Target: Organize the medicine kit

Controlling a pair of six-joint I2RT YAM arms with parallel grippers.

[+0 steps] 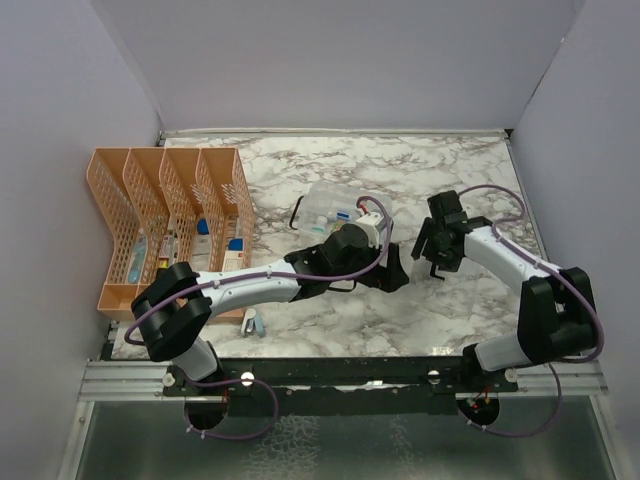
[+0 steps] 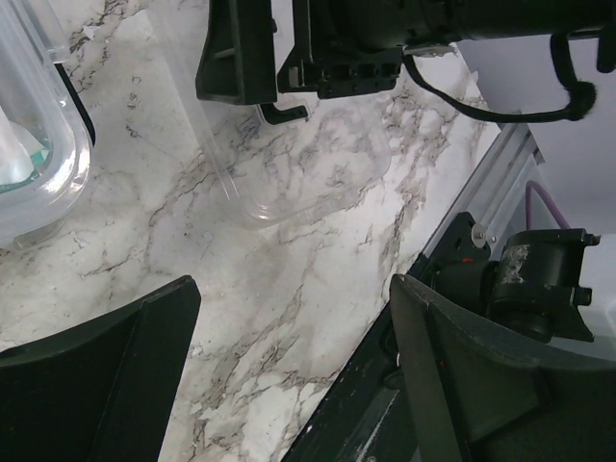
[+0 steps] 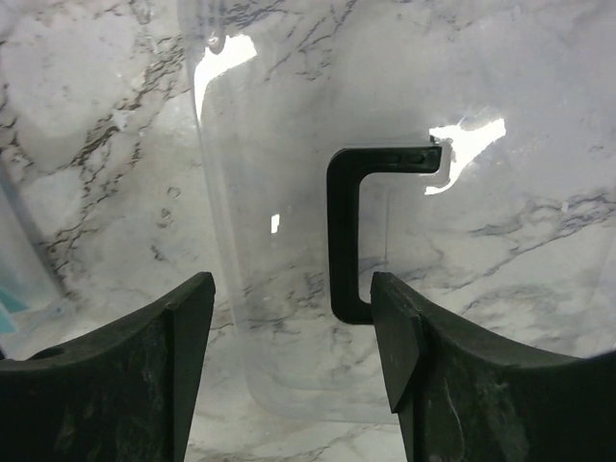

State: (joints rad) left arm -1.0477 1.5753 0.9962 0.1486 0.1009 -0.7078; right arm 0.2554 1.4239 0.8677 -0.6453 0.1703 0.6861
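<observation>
The left side of the table [image 1: 470,190] is blocked by the orange lattice organizer [image 1: 165,215]. The centre is taken up by the medicine kit [image 1: 330,205] and the left arm [image 1: 250,285] stretched before it. Little room is left between the left gripper [image 1: 398,270] and the right gripper [image 1: 428,255], where the clear lid [image 3: 289,192] lies flat. Bare marble is found along the back and far right.

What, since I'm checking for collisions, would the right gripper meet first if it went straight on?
Likely the clear lid, beside its black handle, lying on the table; the open right gripper points down at it, depth unclear.
</observation>
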